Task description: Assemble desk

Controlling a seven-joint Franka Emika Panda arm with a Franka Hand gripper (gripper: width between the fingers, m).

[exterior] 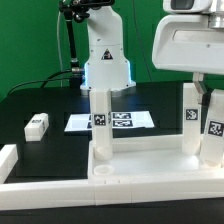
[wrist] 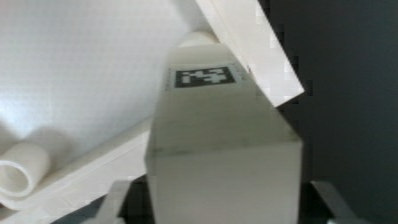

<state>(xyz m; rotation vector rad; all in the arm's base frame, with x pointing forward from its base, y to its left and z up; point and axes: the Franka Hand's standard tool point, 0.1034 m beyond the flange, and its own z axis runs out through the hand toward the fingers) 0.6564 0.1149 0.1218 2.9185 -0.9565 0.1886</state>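
Claw (wrist: 222, 205): dark fingers (wrist: 125, 205) flank a white square plastic block leg (wrist: 217, 140) with a black-and-white tag. They pinch it.

Exterior view: this leg stands upright at 3 o'clock, on the wide white tray-like plastic tabletop (exterior: 140, 165) lying at 6 o'clock. A loose spare leg (exterior: 36, 125) lies at 9 o'clock on the black table (exterior: 55, 110).

Judgement: the leg is light, rigid and smooth-sided, so likely slippery. Take it on opposite flat faces, squarely, and keep it plumb.

Smooth, matt white plastic desk (exterior: 145, 166)
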